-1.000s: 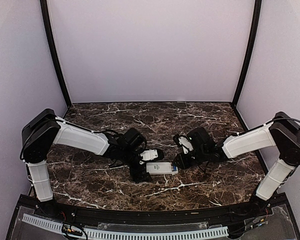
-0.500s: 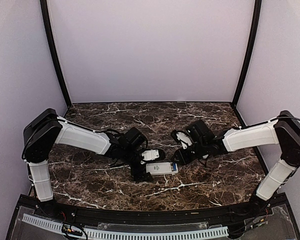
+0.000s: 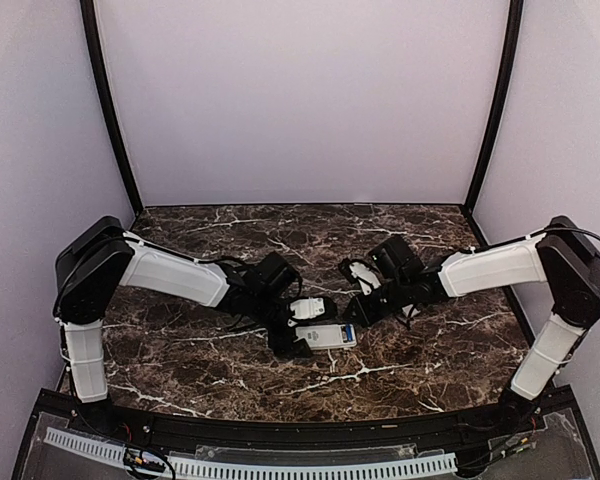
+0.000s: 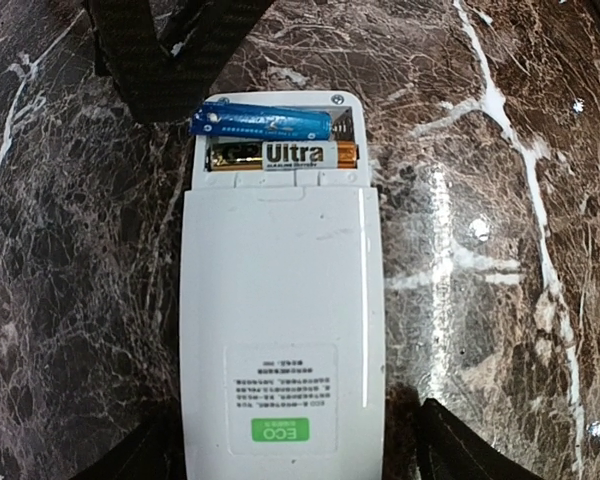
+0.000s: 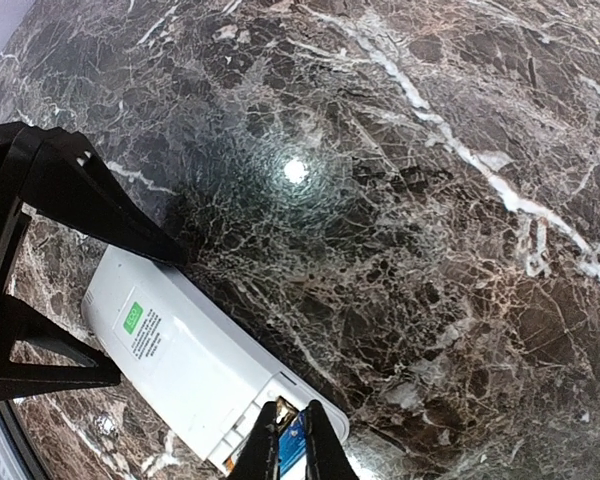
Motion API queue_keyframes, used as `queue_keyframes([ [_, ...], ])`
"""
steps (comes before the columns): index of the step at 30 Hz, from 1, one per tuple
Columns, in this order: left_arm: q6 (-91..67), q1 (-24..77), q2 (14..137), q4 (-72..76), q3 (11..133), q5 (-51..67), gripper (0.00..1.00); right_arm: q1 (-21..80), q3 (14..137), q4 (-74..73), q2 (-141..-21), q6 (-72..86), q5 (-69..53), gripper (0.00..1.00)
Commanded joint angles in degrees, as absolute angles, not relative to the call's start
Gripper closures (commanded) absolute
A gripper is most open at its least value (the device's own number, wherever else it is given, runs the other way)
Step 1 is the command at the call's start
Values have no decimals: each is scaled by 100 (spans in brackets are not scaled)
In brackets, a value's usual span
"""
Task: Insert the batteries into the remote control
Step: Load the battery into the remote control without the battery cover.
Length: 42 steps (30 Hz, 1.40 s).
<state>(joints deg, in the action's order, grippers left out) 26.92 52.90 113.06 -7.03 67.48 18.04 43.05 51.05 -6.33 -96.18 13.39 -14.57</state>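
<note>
Remote control (image 4: 280,300) lies face down on the dark marbled surface (image 3: 180,365), near the middle, between the two arms. Top view shows it as a small white bar just beside both wrists. Back side up, green ECO label (image 4: 280,432) and a block of fine print at the end nearest the left wrist camera.

Battery cover is off or slid back, can't say which. The compartment at the far end is open. Two batteries in it:
- black and gold battery (image 4: 285,154) marked "Ultra", seated flat in the slot nearer the label.
- blue battery (image 4: 262,122) in the outer slot, slightly tilted, with its left end sitting higher than the right, so not fully down.

Left gripper (image 5: 145,315): fingers spread wide, one beside each long edge of the remote at the label end. They are closing on the remote but not clamped on it yet. Black fingers (image 5: 70,185) show clearly in the right wrist view, beside the white casing on both sides.

Right gripper (image 5: 292,415): comes in at the compartment end, opposite the left gripper. Fingers are drawn close together with a narrow gap, and a bit of blue shows between the tips. It looks like it's pinching the blue battery's end, but the view is cropped at the bottom edge. In the left wrist view its dark fingers sit over the top left corner of the compartment, at the raised end of the blue battery.
</note>
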Motion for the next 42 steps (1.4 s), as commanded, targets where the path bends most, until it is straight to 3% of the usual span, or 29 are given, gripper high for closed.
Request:
queue_keyframes([
  [1, 2782, 5315, 11516, -954, 6832, 1962, 24, 4252, 5181, -567, -9782, 1213, -1573, 91],
  [7, 2821, 5317, 11539, -1001, 6849, 2031, 32, 4250, 5146, -500, -9871, 1188, -1527, 91],
  [19, 2830, 5313, 11601, -1102, 6880, 2072, 58, 4254, 5184, -629, -9781, 1149, -1551, 91],
  [29, 2806, 5312, 11628, -1141, 6917, 1951, 61, 4252, 5039, -547, -9760, 1175, -1603, 92],
  [42, 2751, 5303, 11694, -1195, 6957, 1769, 76, 4248, 4497, -177, -9644, 1282, -1685, 99],
])
